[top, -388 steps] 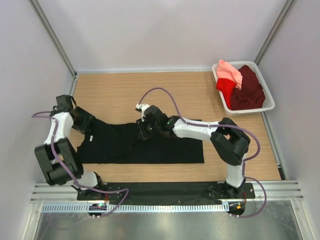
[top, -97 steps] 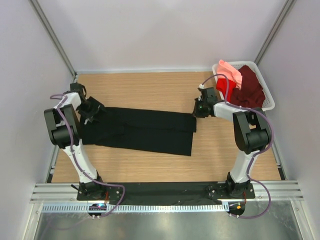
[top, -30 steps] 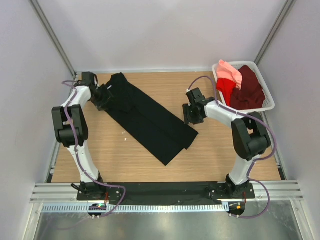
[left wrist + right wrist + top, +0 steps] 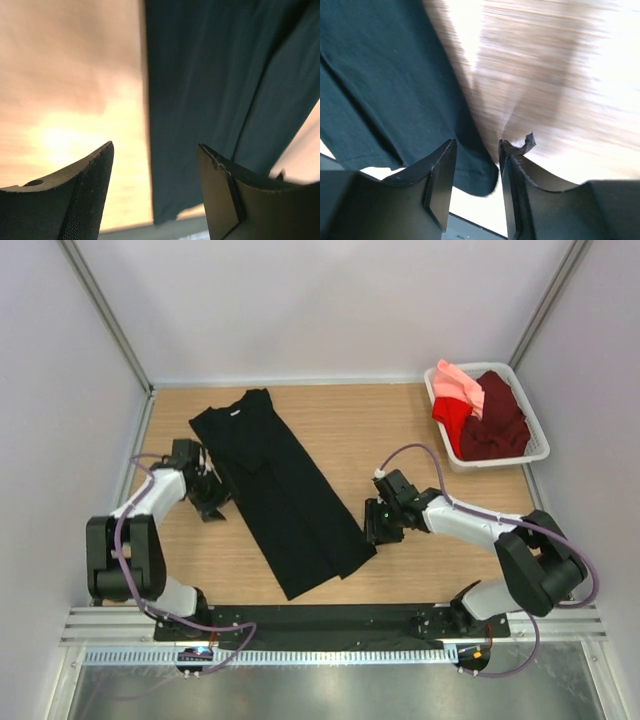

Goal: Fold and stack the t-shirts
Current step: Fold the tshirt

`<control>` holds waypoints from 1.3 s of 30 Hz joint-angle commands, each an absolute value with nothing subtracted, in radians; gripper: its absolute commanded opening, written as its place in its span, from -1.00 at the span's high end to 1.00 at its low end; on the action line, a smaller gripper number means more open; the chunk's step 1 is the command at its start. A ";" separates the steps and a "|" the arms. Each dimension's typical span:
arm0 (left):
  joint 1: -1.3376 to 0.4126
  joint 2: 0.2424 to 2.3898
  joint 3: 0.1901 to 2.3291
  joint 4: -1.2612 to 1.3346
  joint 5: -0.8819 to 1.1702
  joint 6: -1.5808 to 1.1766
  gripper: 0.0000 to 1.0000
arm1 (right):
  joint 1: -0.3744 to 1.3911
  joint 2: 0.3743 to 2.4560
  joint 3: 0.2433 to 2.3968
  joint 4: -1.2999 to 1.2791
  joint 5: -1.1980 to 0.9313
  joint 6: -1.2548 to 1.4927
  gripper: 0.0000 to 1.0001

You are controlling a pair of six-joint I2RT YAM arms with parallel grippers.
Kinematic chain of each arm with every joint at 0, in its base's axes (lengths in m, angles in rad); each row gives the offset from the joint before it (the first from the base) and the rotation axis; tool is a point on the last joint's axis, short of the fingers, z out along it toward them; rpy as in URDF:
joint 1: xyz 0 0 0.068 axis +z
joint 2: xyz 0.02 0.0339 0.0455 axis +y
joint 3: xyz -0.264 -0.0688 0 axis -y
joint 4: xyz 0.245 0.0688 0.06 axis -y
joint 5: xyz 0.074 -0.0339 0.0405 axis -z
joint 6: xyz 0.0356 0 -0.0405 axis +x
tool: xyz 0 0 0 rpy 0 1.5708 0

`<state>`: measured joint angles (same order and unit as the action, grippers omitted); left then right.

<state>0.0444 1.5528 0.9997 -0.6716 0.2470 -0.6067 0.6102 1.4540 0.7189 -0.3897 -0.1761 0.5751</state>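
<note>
The black t-shirt [image 4: 280, 490] lies flat on the wooden table as a long folded strip, running diagonally from the far left to the near middle. It also shows in the left wrist view [image 4: 210, 75] and the right wrist view [image 4: 380, 75]. My left gripper [image 4: 213, 505] [image 4: 155, 145] is open and empty, just left of the strip's left edge. My right gripper [image 4: 370, 530] [image 4: 477, 142] is open, low over the strip's near right edge, with a cloth corner below its jaws. The salmon-pink [image 4: 455, 380], red [image 4: 452, 418] and maroon [image 4: 495, 420] shirts sit crumpled in a basket.
A white plastic basket [image 4: 500, 462] stands at the far right corner. Bare wood [image 4: 400, 420] lies between the shirt and the basket. Walls close in the table on the left, back and right. A black strip runs along the near edge by the arm bases.
The black strip has turned steeper and its near end has slid closer to the bases. My left gripper has left the collar end and moved nearer. My right gripper has also moved nearer.
</note>
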 commanded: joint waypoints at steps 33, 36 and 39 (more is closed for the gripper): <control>0.126 1.985 1.506 -0.640 0.134 -0.689 -0.26 | 0.655 1.038 0.685 -0.565 -0.066 0.671 0.19; 0.129 2.088 1.625 -0.683 0.101 -0.657 -0.25 | 0.653 1.089 0.733 -0.551 -0.051 0.643 0.19; 0.138 2.161 1.699 -0.684 0.088 -0.635 -0.22 | 0.655 1.135 0.750 -0.526 -0.034 0.627 0.18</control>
<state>0.1276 2.1353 1.6257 -0.6655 0.1287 -0.6868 0.6518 1.1015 0.7147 -0.5304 -0.0753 0.6693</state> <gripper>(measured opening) 0.616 0.409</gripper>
